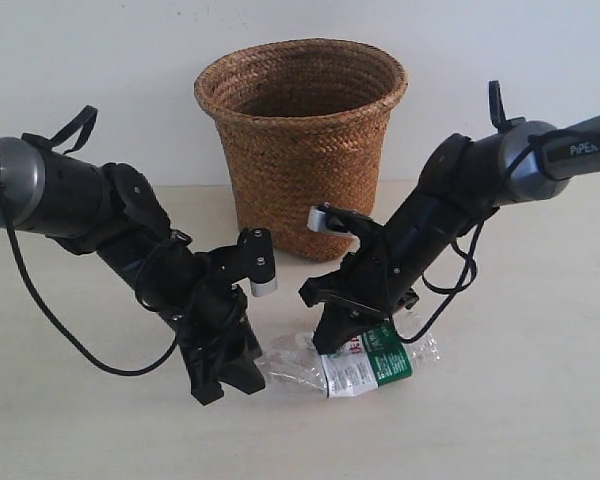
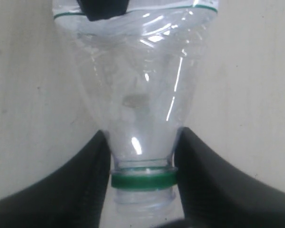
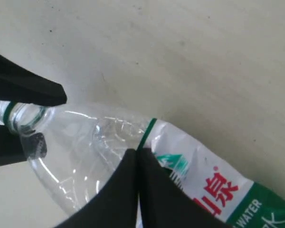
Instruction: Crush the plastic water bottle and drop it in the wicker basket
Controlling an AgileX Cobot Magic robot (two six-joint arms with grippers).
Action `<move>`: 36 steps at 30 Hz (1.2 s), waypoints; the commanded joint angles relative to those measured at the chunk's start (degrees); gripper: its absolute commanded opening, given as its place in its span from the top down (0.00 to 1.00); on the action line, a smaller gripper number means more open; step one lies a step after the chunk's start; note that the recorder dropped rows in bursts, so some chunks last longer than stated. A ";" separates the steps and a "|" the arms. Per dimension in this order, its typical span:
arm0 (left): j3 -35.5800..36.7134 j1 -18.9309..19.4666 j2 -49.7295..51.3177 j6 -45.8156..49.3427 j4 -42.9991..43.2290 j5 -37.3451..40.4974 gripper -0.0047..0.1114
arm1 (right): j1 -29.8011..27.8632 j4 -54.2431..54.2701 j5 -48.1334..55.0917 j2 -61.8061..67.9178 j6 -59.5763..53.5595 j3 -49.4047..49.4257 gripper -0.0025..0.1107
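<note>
Near the front edge of the desk (image 1: 520, 400), about its middle, the plastic water bottle (image 1: 292, 366) lies on its side between the two arms. Its clear wall is already wrinkled and partly flat, and the label (image 1: 372, 360) is creased. I see no cap on the mouth, only the green ring (image 2: 142, 180) under the thread.

The left gripper (image 1: 248, 375) is closed on the neck, with one finger touching each side just above the green ring. The right gripper (image 1: 330, 338) has its fingers brought together and presses on the body at the edge of the label. I cannot tell if any plastic is caught between them.

I judge the bottle to be empty and very light, with a thin, soft wall that folds easily and may spring back a little. The smooth wall can slip. The neck is the only stiff part, so it is the safest place to hold when lifting.

Toward the far edge, the wicker basket (image 1: 300, 185) stands upright behind both grippers, apart from the bottle, its mouth open to the top.
</note>
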 commanded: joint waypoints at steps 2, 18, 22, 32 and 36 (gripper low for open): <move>0.18 -0.35 -0.21 0.57 -0.32 0.65 0.92 | 0.04 -17.55 3.77 6.71 6.09 -2.67 0.98; 0.18 -0.35 -0.21 0.57 -0.32 0.65 0.92 | 0.04 -18.63 6.19 -0.19 6.38 -5.36 0.98; 0.18 -0.35 -0.21 0.57 -0.32 0.65 0.92 | -0.04 -18.07 7.53 -5.02 5.53 -5.36 0.98; 0.18 -0.35 -0.21 0.57 -0.20 0.65 0.92 | -3.16 -14.37 11.33 -17.15 -0.03 -3.16 0.98; 0.18 -0.35 -0.21 0.57 -0.08 0.65 0.92 | -8.45 -9.57 9.41 -21.18 -2.15 2.74 0.98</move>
